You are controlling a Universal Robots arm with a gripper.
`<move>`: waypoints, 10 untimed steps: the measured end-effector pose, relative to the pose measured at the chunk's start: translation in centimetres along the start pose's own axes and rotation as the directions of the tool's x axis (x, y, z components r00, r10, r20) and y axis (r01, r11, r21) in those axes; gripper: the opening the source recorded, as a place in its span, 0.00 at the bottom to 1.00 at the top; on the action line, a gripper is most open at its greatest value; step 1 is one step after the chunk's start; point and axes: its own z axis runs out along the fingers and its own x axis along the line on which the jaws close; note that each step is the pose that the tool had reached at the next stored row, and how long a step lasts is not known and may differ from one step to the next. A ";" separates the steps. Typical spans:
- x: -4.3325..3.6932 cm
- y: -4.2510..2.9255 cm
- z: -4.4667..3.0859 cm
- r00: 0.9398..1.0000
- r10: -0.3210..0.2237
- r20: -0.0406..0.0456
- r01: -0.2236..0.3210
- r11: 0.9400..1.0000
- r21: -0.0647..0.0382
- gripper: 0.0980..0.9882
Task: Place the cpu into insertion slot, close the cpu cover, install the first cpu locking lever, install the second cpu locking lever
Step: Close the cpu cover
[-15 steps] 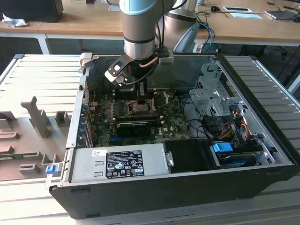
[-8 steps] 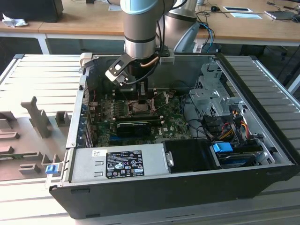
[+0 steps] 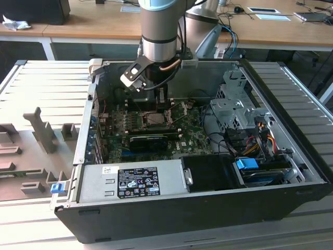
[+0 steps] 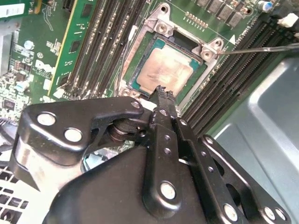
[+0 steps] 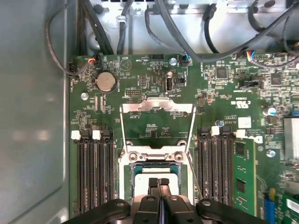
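We see the arm [image 3: 160, 36] point straight down into the pc case [image 3: 208, 211], right over the insertion slot [image 5: 154, 156]. The gripper [image 5: 159, 181] has its 2 fingers pressed tight together w/ nothing between them. Its tips hang over the cpu [image 4: 166, 70], near one edge; we can't tell if they touch it. The cpu lies flat inside the slot. The cpu cover [image 5: 156, 105] is flipped open, on the slot's side nearest the gripper.

Wooden desks [image 3: 93, 23] along back w/ cables [image 3: 229, 20]; grey slatted worktable [image 3: 41, 83] in fg, even light.
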 end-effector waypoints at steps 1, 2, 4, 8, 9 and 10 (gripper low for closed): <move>0.02 0.02 -0.27 1.000 0.000 0.000 0.000 1.000 0.000 0.01; 0.03 0.04 -0.44 1.000 0.000 0.000 0.000 1.000 0.000 0.01; 0.05 0.08 -1.13 1.000 0.000 0.000 0.000 1.000 0.000 0.01; 0.06 0.78 -1.23 1.000 0.000 0.000 0.000 1.000 0.001 0.01; 0.05 0.97 -1.22 1.000 0.000 0.000 0.000 1.000 0.001 0.01; 0.06 1.01 -1.39 1.000 0.000 0.000 0.000 1.000 0.001 0.01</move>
